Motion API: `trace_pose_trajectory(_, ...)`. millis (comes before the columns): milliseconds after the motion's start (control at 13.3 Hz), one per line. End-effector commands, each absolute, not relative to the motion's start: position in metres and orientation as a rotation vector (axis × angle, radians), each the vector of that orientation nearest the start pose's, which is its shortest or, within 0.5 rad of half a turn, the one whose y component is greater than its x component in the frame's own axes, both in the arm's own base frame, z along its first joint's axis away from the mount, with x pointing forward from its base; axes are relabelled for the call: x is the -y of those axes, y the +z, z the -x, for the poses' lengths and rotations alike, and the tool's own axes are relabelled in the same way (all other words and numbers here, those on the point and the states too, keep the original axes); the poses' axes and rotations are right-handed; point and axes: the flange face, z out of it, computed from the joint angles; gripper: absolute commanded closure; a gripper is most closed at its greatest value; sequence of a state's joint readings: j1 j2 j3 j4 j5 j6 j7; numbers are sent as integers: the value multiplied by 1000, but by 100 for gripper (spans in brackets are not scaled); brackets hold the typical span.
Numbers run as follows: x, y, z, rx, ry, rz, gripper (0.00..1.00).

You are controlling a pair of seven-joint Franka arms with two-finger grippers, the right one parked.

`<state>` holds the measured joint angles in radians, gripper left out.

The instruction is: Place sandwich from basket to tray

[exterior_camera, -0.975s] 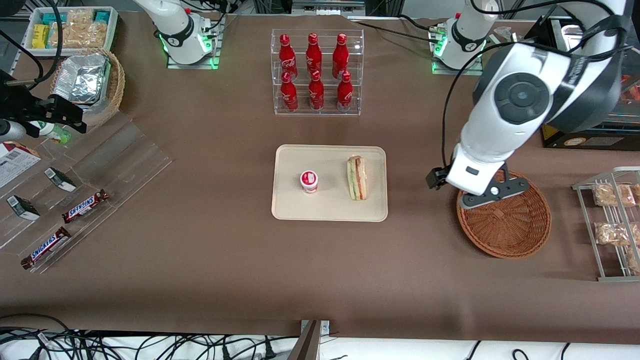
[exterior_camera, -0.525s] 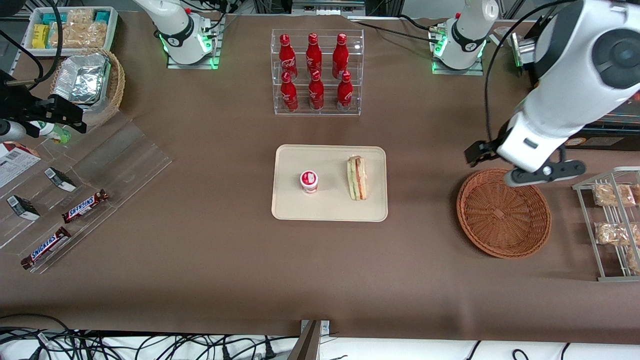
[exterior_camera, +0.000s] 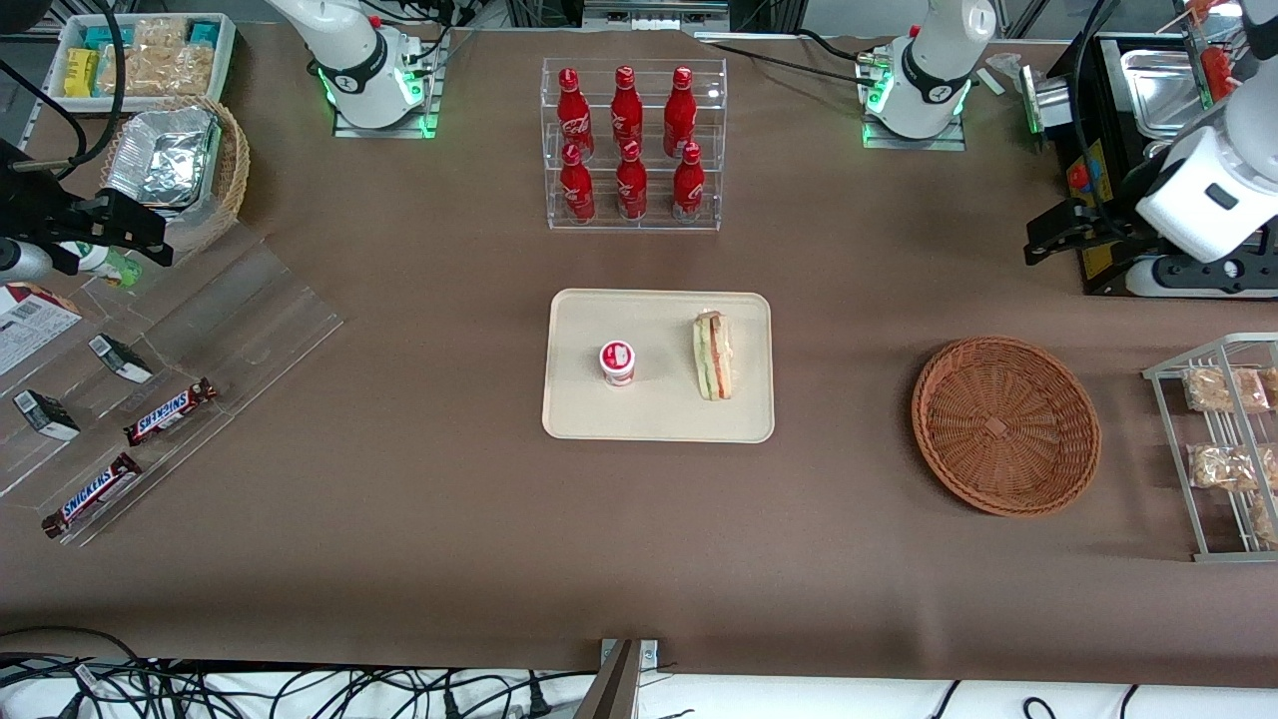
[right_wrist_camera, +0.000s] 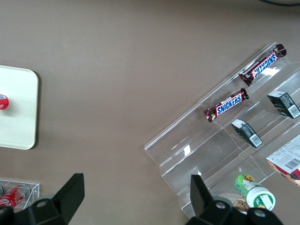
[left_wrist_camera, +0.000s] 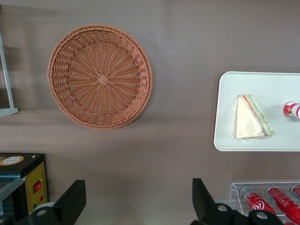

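- Sandwich (exterior_camera: 712,356) is lying on the tray (exterior_camera: 659,419), toward the working arm's end of it, with a small red-and-white cup (exterior_camera: 617,362) sitting beside it on the same tray. From the wrist camera you can see its white bread face and the green and orange filling edge through the clear wrap (left_wrist_camera: 252,118).
- Basket (exterior_camera: 1005,424) has nothing in it, you can see the whole woven bottom in both views (left_wrist_camera: 100,77). It sits well apart from the tray, toward the working arm's end of the table.
- Gripper (left_wrist_camera: 136,204) is up high off the table, farther from the front camera than the basket, just in front of a black box (exterior_camera: 1098,170). Fingers are spread wide with nothing between them, just bare brown tablecloth.
- In the front view the arm is cut off by the picture's edge, so only the wrist part (exterior_camera: 1203,200) shows, and the fingertips are hard to pick out there.
- Rack of red bottles (exterior_camera: 631,140) stands farther from the front camera than the tray. The wrist camera only catches a corner of it.
- Wire shelf with snack packets (exterior_camera: 1226,444) is cut off at the frame edge near the basket.
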<state>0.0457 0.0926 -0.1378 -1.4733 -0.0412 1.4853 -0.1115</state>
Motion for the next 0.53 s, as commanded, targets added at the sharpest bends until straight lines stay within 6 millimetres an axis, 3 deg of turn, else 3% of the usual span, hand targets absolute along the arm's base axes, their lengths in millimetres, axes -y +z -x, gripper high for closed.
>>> trace_pose_trajectory(0,50,613,-563,-100,140,3206,0)
trace_pose_trajectory(150,50,614,-564,-181,123,3204,0)
trace_pose_trajectory(450,52,618,-570,-185,41,3197,0)
